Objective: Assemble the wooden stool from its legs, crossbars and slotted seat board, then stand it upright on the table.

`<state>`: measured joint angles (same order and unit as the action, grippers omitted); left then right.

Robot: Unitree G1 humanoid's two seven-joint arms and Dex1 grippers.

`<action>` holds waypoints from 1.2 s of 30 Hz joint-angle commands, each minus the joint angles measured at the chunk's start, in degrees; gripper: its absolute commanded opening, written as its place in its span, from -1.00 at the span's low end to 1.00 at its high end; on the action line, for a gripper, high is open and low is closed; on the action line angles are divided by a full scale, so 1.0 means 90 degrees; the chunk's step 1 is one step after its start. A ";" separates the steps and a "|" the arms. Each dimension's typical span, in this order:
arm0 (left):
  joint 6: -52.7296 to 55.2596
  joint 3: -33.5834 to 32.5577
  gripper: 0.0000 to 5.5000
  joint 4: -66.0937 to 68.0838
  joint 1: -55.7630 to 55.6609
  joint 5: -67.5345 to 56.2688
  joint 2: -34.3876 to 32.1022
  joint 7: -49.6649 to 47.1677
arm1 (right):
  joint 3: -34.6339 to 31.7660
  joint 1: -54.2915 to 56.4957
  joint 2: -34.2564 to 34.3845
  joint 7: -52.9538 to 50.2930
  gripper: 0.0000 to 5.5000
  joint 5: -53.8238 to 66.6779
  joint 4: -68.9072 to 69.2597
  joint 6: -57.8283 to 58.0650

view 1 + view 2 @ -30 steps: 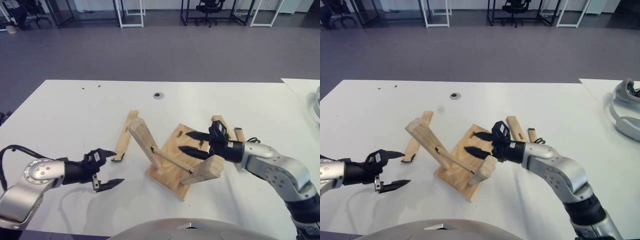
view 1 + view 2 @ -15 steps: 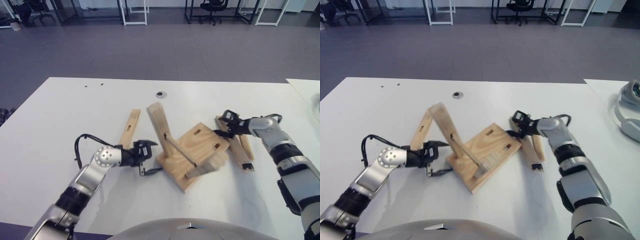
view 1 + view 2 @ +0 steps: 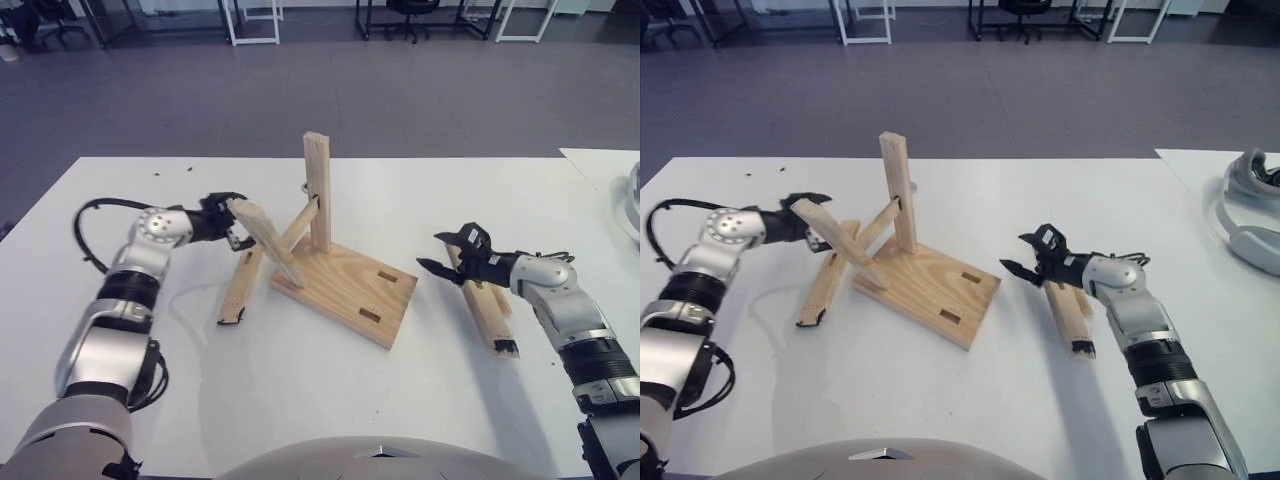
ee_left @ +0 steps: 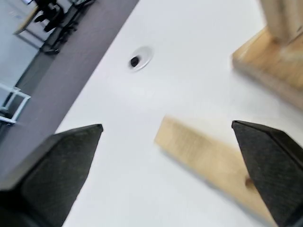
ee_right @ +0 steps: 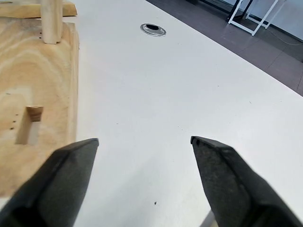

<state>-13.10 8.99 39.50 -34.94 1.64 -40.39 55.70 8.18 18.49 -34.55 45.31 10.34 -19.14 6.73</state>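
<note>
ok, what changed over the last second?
The seat board turned on the table with the leg-and-crossbar frame still in it: one leg now stands upright on it, the other leg leans left. Left gripper moved up to the leaning leg's top end; right gripper went from the board to the loose legs on the right. Both stay open; loose legs still lie flat.

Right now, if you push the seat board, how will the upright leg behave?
The upright leg is tall and narrow, standing on the seat board, so it may wobble or tip. The crossbar probably braces it somewhat. It looks like solid wood, so likely stiff.
</note>
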 commanded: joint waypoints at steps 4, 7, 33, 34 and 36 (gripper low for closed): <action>0.1436 0.0581 0.82 -0.3558 0.2002 0.0043 -0.0124 0.0499 | 0.0756 0.1281 0.0751 -0.0365 0.33 -0.1398 -0.2446 -0.1230; 0.1252 0.1141 0.82 -0.3220 0.1879 0.0907 0.0386 -0.0260 | 0.0702 0.1157 0.0764 0.0356 0.33 -0.1143 -0.2237 -0.1336; 0.2479 0.0488 0.82 -0.4683 0.3331 0.1295 0.1689 -0.2890 | -0.3003 -0.2341 0.0944 -0.2064 0.33 0.0489 0.1372 0.1440; 0.2545 0.0457 0.82 -0.4758 0.3351 0.1293 0.1689 -0.2904 | -0.2946 -0.2376 0.0959 -0.2065 0.33 0.0463 0.1336 0.1430; 0.2652 0.0373 0.82 -0.4839 0.3365 0.1277 0.1666 -0.2932 | -0.2839 -0.2466 0.1029 -0.2089 0.33 0.0452 0.1361 0.1420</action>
<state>9.64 13.31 -3.09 -5.00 13.11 -24.98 29.95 -18.66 -2.53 -25.66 26.49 15.26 -6.30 19.14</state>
